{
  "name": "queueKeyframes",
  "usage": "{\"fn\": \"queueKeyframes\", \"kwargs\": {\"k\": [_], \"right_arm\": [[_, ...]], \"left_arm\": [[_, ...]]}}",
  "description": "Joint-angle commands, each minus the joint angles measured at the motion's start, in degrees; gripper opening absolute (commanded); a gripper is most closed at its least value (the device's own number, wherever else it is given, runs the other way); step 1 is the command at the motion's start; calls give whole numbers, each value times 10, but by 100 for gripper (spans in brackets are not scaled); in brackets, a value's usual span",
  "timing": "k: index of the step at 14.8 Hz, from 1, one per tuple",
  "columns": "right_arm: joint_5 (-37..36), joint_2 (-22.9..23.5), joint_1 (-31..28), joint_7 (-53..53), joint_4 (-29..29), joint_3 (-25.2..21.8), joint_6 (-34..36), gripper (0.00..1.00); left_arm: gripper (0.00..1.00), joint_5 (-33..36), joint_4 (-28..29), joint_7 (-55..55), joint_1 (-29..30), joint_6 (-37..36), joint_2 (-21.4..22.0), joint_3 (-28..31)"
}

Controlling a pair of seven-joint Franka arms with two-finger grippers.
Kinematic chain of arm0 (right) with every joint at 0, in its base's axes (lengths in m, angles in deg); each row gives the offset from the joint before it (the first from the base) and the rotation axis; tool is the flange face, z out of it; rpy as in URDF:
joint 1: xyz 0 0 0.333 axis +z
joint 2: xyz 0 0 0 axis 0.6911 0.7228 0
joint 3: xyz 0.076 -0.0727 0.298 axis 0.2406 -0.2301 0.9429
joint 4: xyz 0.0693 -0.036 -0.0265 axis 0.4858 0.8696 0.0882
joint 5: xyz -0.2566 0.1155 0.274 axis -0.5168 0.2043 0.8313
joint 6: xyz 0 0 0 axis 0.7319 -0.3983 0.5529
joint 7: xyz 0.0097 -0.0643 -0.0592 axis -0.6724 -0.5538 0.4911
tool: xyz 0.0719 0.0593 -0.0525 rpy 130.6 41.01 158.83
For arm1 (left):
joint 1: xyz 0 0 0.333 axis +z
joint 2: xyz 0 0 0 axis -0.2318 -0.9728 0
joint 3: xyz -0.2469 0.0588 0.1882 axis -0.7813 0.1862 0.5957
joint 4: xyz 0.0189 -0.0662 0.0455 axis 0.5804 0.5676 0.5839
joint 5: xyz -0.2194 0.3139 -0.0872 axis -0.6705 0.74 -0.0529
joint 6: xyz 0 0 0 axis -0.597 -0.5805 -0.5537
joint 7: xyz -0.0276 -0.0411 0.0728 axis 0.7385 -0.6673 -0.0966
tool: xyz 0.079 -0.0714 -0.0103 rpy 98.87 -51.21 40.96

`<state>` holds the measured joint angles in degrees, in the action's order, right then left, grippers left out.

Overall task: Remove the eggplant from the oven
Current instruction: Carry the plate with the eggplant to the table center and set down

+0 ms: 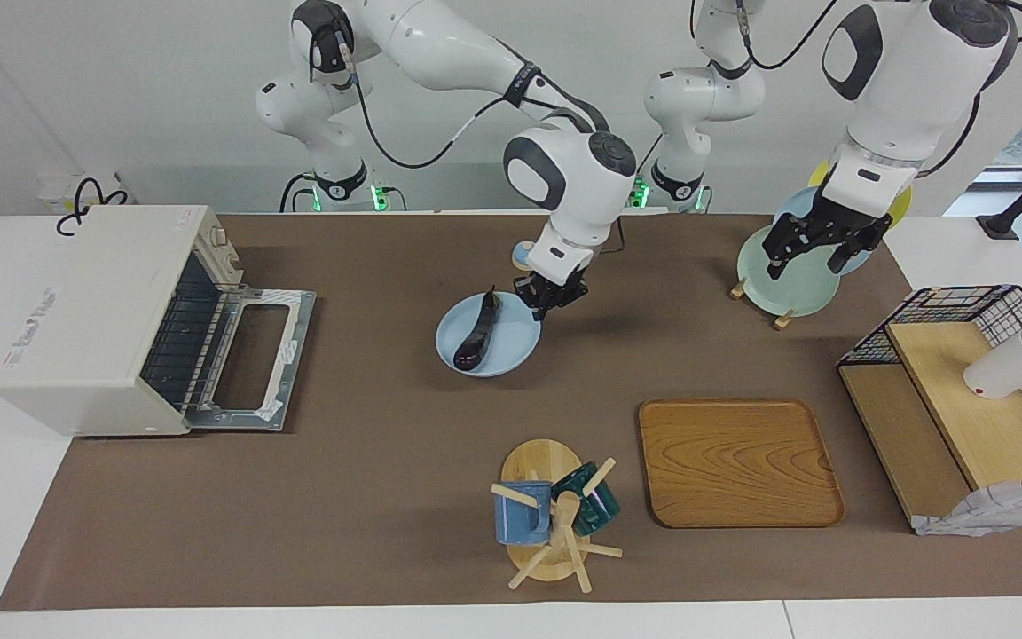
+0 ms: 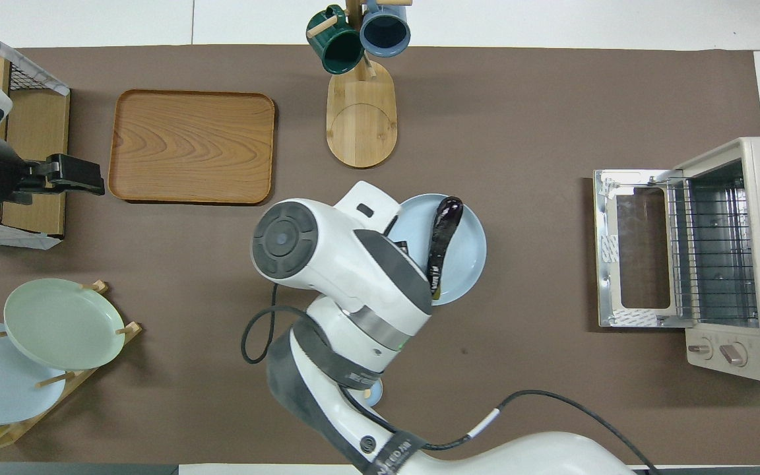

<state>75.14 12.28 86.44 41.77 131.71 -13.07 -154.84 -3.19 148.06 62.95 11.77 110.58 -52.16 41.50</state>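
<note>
The dark purple eggplant (image 1: 478,330) (image 2: 443,237) lies on a light blue plate (image 1: 502,355) (image 2: 469,227). My right gripper (image 1: 550,297) is shut on the plate's rim, on the edge toward the left arm, and holds the plate low over the middle of the table. In the overhead view that gripper is hidden under its own wrist. The off-white oven (image 1: 94,319) (image 2: 736,257) stands at the right arm's end of the table with its door (image 1: 249,359) folded down and its rack bare. My left gripper (image 1: 805,257) (image 2: 90,181) waits open over the left arm's end of the table.
A rack with a green plate (image 1: 786,280) stands at the left arm's end, and a wire and wood shelf (image 1: 955,399) stands beside it. A wooden tray (image 1: 737,461) and a mug tree (image 1: 555,515) lie farther from the robots than the blue plate. A small blue knobbed lid (image 1: 522,257) sits beside my right wrist.
</note>
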Motion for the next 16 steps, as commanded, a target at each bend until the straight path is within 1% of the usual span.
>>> {"fn": "queueKeyframes", "kwargs": {"k": [1,2,3,4,5,6,7,8,9,10,11,12,13,14,15,16], "right_arm": [[9,30,11,0,-20,2,-38,0],[11,38,17,-9,-17,2,-60,0],[13,38,19,-48,12,2,-106,0],[12,36,24,-80,31,2,-129,0],[13,34,25,-84,30,2,-124,0],[6,33,22,-84,24,2,-114,14],[-1,33,22,-81,17,1,-112,34],[-22,32,19,-62,16,1,-112,59],[-44,26,15,-33,13,-3,-103,61],[-49,8,0,-1,11,-2,-87,61],[-48,-9,-22,38,12,-2,-55,60],[-43,-36,-59,97,20,0,-21,52],[-41,-66,-98,154,33,0,22,33],[-39,-84,-122,169,43,-2,50,10],[-40,-97,-152,180,59,-2,67,0],[-41,-107,-186,207,83,-2,66,0]], "left_arm": [[100,-8,-3,10,18,15,-4,-5],[100,-8,-3,10,18,17,-4,-5],[100,-8,-3,10,18,20,-4,-4],[100,-8,-3,10,18,21,-5,-5],[100,-8,-3,10,18,21,-5,-5],[100,-8,-3,10,18,21,-7,-5],[100,-8,-3,10,18,21,-7,-4],[100,-8,-3,10,18,21,-7,-4],[100,-8,-3,10,18,21,-8,-4],[100,-8,-3,10,18,22,-8,-5],[100,-8,-3,10,18,24,-9,-4],[100,-8,-3,10,17,25,-10,-5],[100,-8,-4,9,17,26,-12,-5],[100,-10,-4,9,14,33,-14,-5],[100,-10,-3,9,9,38,-22,-6],[100,-10,-4,8,5,40,-32,-8]]}}
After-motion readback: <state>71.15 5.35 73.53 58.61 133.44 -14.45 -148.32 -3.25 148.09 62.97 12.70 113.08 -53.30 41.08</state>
